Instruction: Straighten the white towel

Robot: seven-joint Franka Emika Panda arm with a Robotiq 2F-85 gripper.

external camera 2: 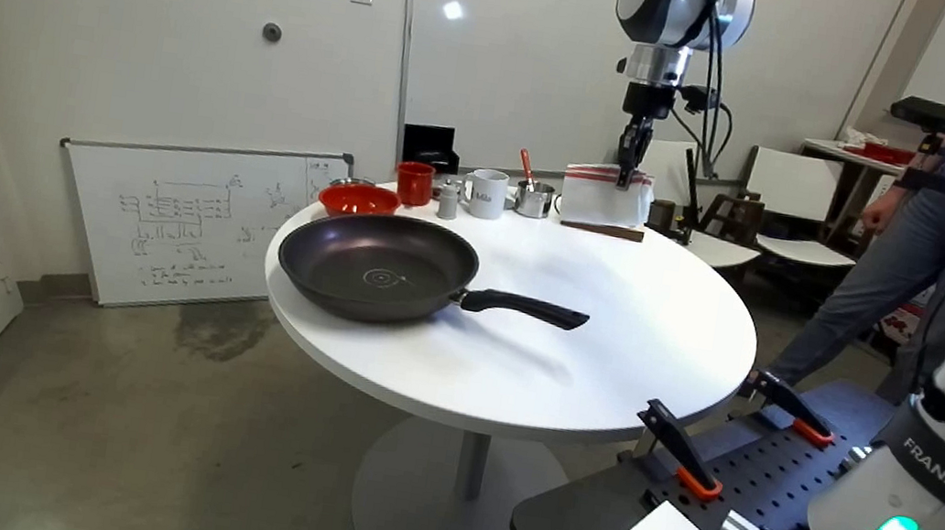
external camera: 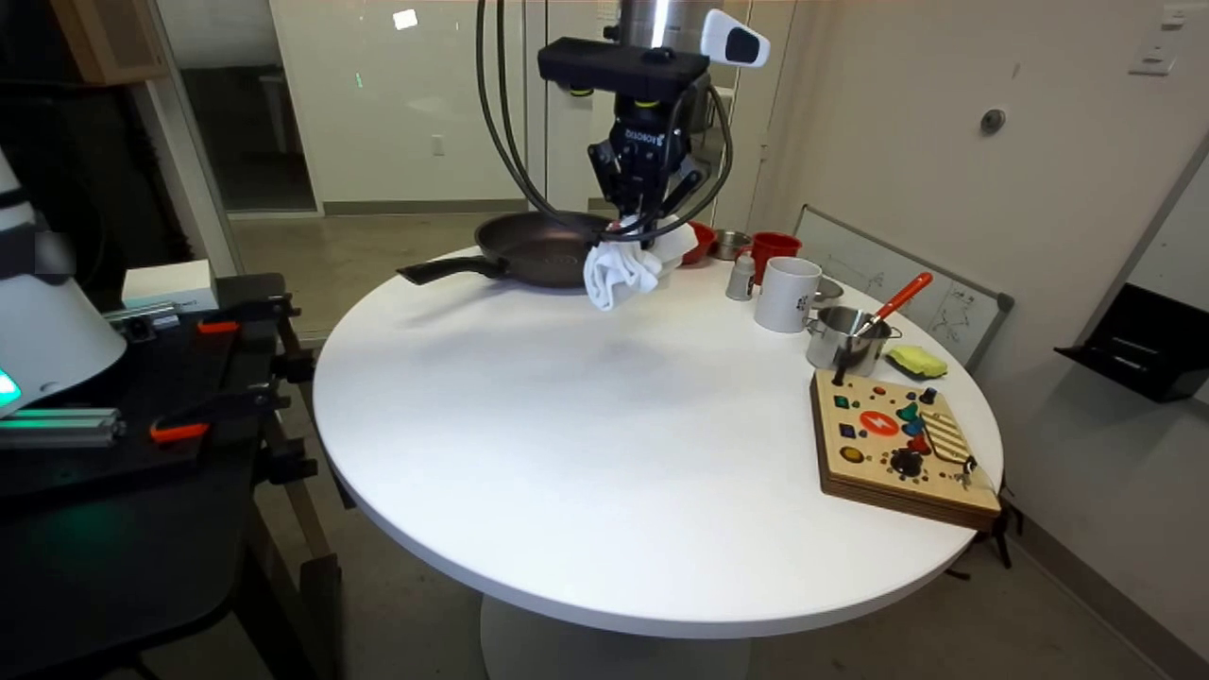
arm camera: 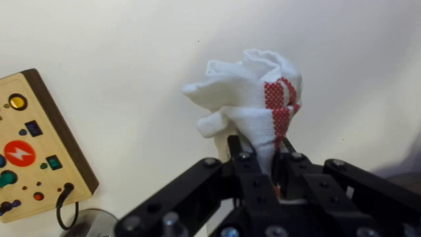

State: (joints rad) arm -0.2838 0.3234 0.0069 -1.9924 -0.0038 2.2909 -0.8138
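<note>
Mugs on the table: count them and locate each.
2: in an exterior view, the red mug stands right of the red bowl, the white mug left of the pot. Both exterior views show just these.

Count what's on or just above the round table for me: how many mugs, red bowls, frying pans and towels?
Mugs: 2, a white mug and a red mug
Red bowl: 1
Frying pan: 1
White towel with red stripes, held in the gripper: 1
Total: 5

The white towel (arm camera: 241, 95) has red stripes; the gripper (arm camera: 260, 144) is black. The tan panel (arm camera: 46, 141) has 1 red-and-white disc (arm camera: 19, 153).
</note>
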